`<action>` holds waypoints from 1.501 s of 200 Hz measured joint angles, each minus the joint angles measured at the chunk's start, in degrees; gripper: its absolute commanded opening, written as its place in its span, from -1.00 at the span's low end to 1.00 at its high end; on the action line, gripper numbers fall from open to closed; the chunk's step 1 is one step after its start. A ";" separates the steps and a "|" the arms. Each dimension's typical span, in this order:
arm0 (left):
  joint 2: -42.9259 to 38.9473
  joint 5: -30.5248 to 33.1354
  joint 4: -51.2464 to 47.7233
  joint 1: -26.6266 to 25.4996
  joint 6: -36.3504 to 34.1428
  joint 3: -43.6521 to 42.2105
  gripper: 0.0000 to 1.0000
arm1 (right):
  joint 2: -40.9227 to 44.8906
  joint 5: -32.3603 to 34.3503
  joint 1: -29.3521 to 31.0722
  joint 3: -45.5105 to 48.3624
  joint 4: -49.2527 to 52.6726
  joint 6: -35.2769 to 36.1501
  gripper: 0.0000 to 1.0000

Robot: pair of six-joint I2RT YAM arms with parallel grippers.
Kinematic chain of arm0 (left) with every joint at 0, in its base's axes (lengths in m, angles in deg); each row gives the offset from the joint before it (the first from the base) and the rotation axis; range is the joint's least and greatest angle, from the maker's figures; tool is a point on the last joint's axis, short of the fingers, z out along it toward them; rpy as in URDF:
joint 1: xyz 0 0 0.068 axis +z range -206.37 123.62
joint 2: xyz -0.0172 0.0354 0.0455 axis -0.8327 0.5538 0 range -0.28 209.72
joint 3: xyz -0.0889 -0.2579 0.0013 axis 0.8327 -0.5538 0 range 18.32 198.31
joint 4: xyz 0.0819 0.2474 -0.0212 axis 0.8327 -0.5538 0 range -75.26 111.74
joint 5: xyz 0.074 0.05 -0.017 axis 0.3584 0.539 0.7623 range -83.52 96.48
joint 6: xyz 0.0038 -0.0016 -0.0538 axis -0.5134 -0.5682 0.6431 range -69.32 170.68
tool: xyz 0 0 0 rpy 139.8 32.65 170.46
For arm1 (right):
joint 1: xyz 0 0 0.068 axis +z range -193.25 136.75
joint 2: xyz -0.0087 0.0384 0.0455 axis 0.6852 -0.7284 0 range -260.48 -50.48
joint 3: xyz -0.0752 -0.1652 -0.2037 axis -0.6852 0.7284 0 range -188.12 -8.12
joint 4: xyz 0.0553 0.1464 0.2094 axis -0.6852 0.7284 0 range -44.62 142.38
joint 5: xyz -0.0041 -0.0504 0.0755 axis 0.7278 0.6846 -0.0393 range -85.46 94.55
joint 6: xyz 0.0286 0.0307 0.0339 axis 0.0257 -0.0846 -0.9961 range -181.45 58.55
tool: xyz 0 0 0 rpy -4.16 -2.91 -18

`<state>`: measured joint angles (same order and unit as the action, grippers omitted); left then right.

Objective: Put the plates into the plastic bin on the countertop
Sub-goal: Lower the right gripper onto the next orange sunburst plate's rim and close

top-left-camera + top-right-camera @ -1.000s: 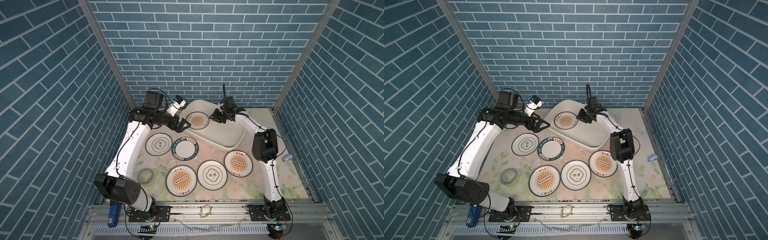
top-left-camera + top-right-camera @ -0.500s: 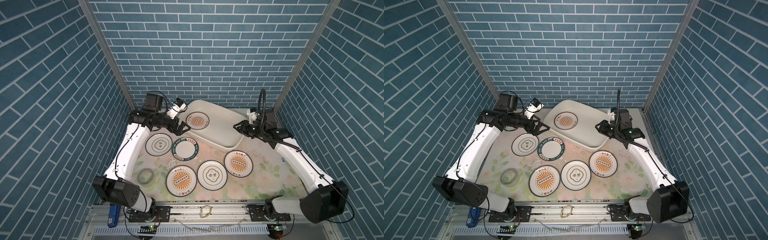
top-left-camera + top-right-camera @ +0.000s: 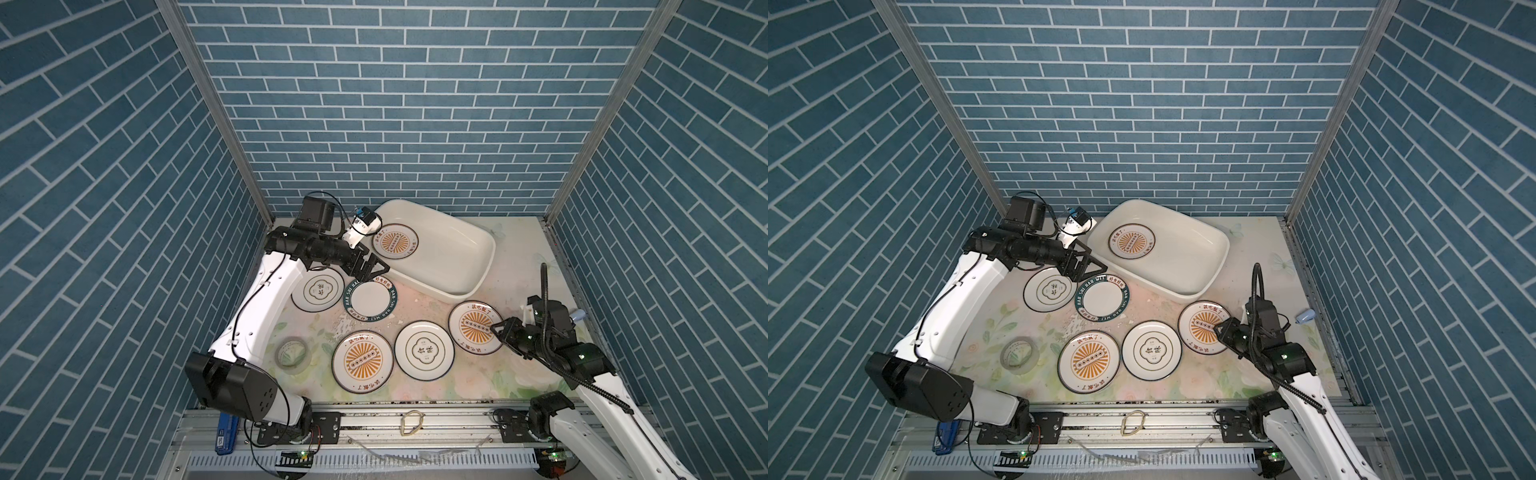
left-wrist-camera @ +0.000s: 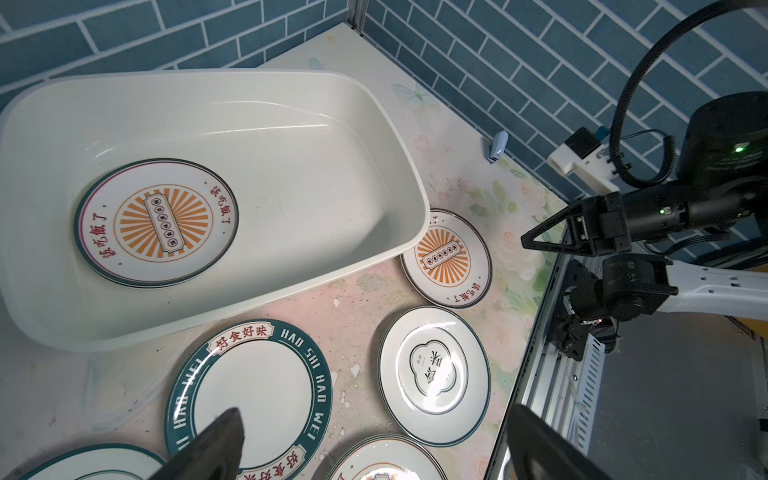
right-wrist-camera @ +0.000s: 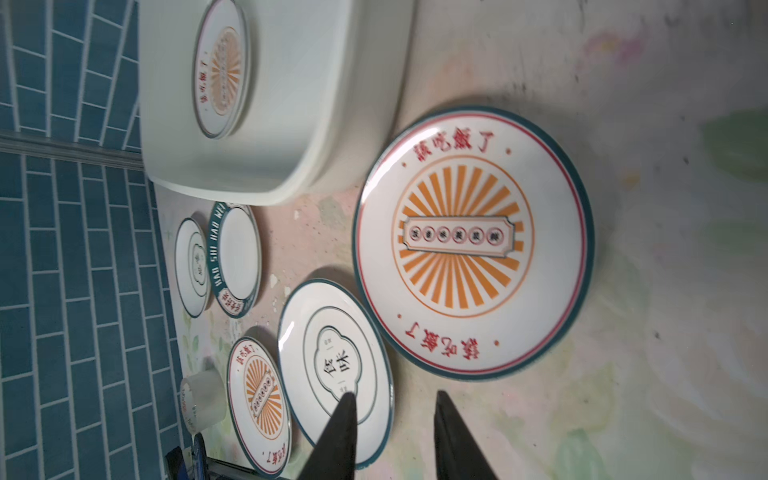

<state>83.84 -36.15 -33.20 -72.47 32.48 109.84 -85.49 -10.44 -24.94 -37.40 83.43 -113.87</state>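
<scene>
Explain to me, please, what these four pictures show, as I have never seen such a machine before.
These are two white robot arms, each ending in a two-fingered hand. Two pictures look down on the whole scene from above; the other two come from cameras on the arms' wrists. On the flowered countertop stands a cream plastic bin holding one sunburst plate. Five more lie outside it, among them a green-lettered plate, and a tape roll. The left hand is open over the green-lettered plate's edge; the right hand is open beside a second sunburst plate. Neither holds anything.
</scene>
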 measured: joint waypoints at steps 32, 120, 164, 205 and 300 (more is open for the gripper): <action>0.02 -0.94 1.53 -1.05 0.94 -1.40 0.99 | 5.79 1.84 0.00 4.74 3.89 -3.39 -0.28; 0.68 -1.86 5.42 -2.69 2.34 -2.86 0.99 | 10.78 3.37 -0.07 14.12 1.11 -10.86 -0.21; 0.28 -1.97 5.99 -2.75 2.45 -5.05 0.99 | 7.23 2.60 -0.22 15.85 -4.42 -12.37 -0.22; -0.52 -2.05 6.14 -2.78 2.58 -5.05 0.99 | 7.23 2.71 -0.57 16.22 -8.07 -12.98 -0.24; -0.66 -2.05 7.04 -2.80 2.80 -5.07 0.99 | 4.92 2.73 -3.17 19.52 -12.22 -13.44 -0.26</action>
<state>83.18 -38.21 -26.16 -75.27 35.28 104.77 -80.57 -7.71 -28.11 -17.88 71.21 -127.31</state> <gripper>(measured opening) 0.995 0.376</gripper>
